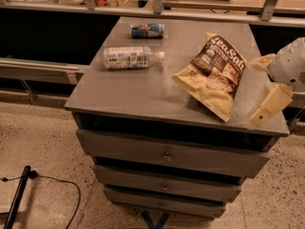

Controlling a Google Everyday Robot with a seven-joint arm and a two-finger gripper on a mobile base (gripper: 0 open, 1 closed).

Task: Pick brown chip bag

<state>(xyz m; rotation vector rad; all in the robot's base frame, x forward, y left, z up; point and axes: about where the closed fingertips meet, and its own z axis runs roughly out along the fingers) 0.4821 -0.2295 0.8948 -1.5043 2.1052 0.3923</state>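
Item 1: brown chip bag (215,75). I am seeing it lying flat on the right half of the grey desk (128,92), lettering up, its pale lower corner pointing toward the front edge.
Item 2: pincer (256,90). I am seeing it hovering at the desk's right edge, just beside the bag, its pale fingers (270,104) standing apart and clasping nothing.
Item 3: clear plastic bottle (131,57), lying on its side at left.
Item 4: small blue can (147,30), lying near the back edge.
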